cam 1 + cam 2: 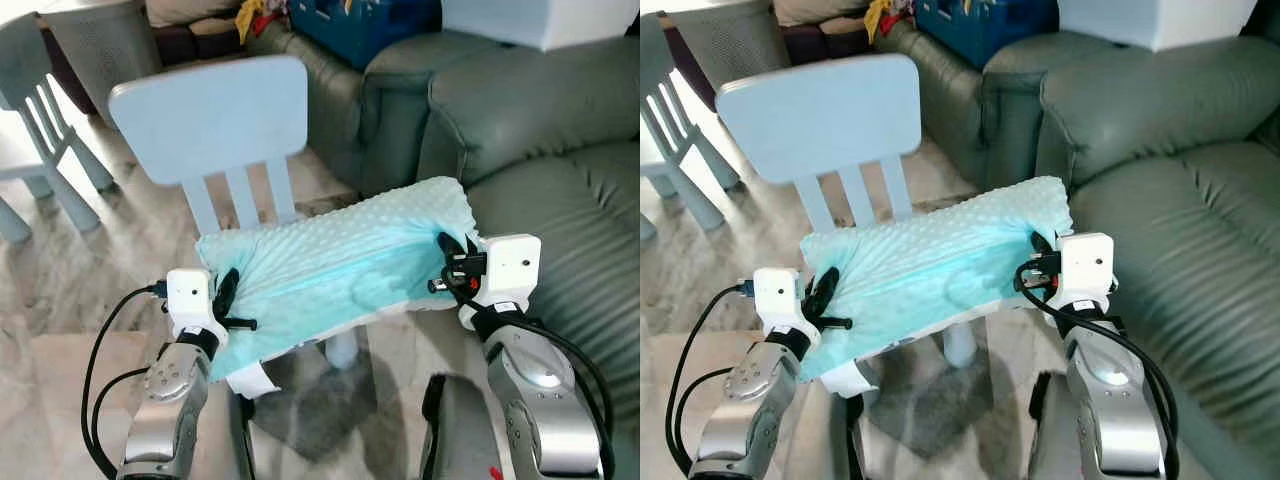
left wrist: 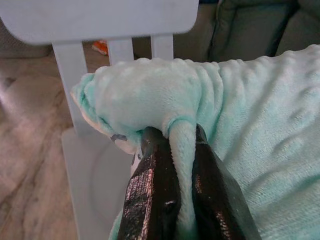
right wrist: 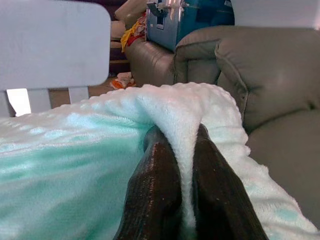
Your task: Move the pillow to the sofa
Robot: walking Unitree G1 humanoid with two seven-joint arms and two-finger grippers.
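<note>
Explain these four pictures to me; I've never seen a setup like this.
This is a humanoid robot with two silver arms. The two wide pictures come from cameras on its head, looking down; the two close-ups come from cameras on its wrists. The left gripper and the right gripper each pinch one end of a mint-green pillow, holding it over a pale blue child's chair. A grey-green sofa stands to the robot's right, with a blue box farther back on it.

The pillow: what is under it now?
Under the pillow stands a pale blue chair: its backrest and one leg show, the pillow hides most of its seat. Both grippers, left and right, pinch the pillow's ends.
</note>
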